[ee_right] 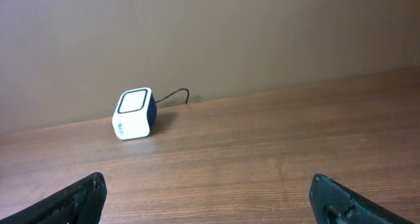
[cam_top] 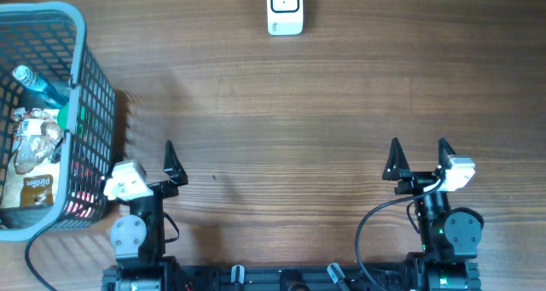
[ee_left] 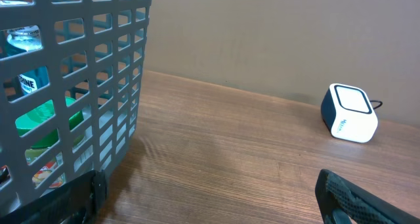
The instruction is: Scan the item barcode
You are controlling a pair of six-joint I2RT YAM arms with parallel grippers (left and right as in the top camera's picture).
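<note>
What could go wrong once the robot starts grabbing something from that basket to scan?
1. The left gripper sits open right beside the basket wall, so lifting over it could snag the mesh and shove the basket.
2. The bottle and snack packets lie piled together; a grab might slip or catch two.
3. The scanner stands at the table's far edge; the barcode may end up facing away from it.
</note>
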